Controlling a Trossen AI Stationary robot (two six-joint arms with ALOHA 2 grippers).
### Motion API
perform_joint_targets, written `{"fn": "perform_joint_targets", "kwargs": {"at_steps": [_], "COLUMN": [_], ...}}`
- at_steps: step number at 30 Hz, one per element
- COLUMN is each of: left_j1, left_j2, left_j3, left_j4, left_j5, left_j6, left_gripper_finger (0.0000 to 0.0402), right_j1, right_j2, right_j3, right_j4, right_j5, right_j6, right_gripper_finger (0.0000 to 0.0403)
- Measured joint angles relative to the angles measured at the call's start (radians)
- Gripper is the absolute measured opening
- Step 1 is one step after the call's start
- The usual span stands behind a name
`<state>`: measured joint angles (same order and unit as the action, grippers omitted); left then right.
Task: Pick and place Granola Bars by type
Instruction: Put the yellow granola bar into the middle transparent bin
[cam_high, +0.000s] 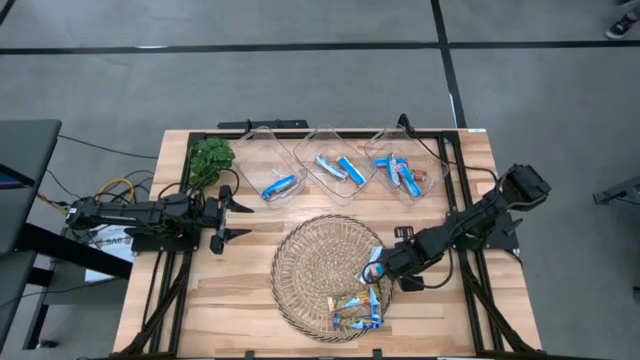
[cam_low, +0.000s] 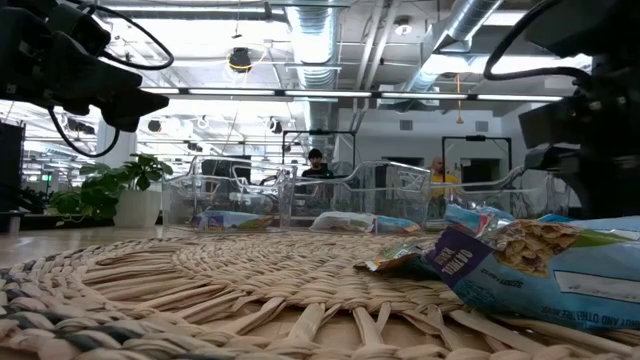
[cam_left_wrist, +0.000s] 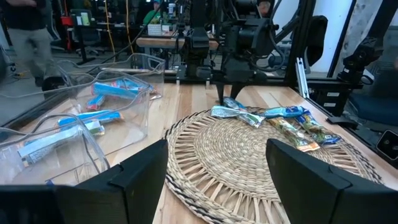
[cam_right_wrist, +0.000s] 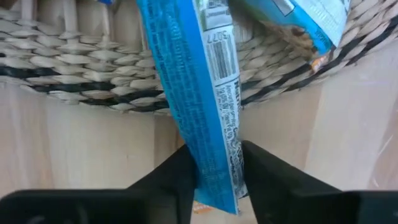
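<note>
While crowding the near right part of the round woven wicker tray, lie jumbled, flat, crinkly: several small foil-wrapped granola bars, blue and brownish. Just beyond, at the tray's right rim, closed on one bright blue wrapped bar: the right gripper, dark fingers pressed against the wrapper's lower end, bar hanging over the rim's weave, arm stretched low from the table's right edge. Across bare pale wood planks, well left of the tray, waits the left gripper, jaws wide apart, empty, pointing rightward. Farther back, stand in a row: three clear plastic bins, each with blue bars inside; at the left end, a leafy green plant.
</note>
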<state>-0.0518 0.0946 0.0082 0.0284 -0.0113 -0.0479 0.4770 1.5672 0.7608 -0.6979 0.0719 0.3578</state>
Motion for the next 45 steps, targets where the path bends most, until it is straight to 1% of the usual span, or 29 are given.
{"fn": "perform_joint_targets", "kwargs": {"at_steps": [4, 7, 10, 18, 22, 32, 36, 41, 43, 45], "left_j1": [0.000, 0.000, 0.000, 0.000, 0.000, 0.000, 0.000, 0.000, 0.000, 0.000], "left_j2": [0.000, 0.000, 0.000, 0.000, 0.000, 0.000, 0.000, 0.000, 0.000, 0.000], "left_j3": [0.000, 0.000, 0.000, 0.000, 0.000, 0.000, 0.000, 0.000, 0.000, 0.000], "left_j4": [0.000, 0.000, 0.000, 0.000, 0.000, 0.000, 0.000, 0.000, 0.000, 0.000], "left_j5": [0.000, 0.000, 0.000, 0.000, 0.000, 0.000, 0.000, 0.000, 0.000, 0.000], "left_j6": [0.010, 0.003, 0.003, 0.010, 0.002, 0.010, 0.002, 0.002, 0.001, 0.002], "left_gripper_finger": [0.0265, 0.0265, 0.0265, 0.0265, 0.0265, 0.0265, 0.0265, 0.0265, 0.0265, 0.0265], "right_j1": [-0.001, -0.001, -0.001, -0.029, -0.073, -0.203, -0.249, -0.315, -0.354, -0.404], "right_j2": [-0.011, -0.015, -0.061, -0.223, -0.285, -0.386, -0.396, -0.365, -0.344, -0.314], "right_j3": [0.000, 0.000, -0.001, -0.001, 0.000, 0.000, 0.001, 0.001, 0.001, 0.013], "right_j4": [0.009, 0.018, 0.049, 0.121, 0.224, 0.579, 0.687, 0.776, 0.783, 0.778], "right_j5": [0.008, 0.009, 0.027, 0.156, 0.262, 0.598, 0.690, 0.686, 0.681, 0.645], "right_j6": [0.025, 0.055, 0.074, 0.106, 0.064, -0.115, -0.173, -0.210, -0.210, -0.211], "right_gripper_finger": [0.0083, 0.0068, 0.0063, 0.0062, 0.0062, 0.0062, 0.0062, 0.0062, 0.0062, 0.0062]}}
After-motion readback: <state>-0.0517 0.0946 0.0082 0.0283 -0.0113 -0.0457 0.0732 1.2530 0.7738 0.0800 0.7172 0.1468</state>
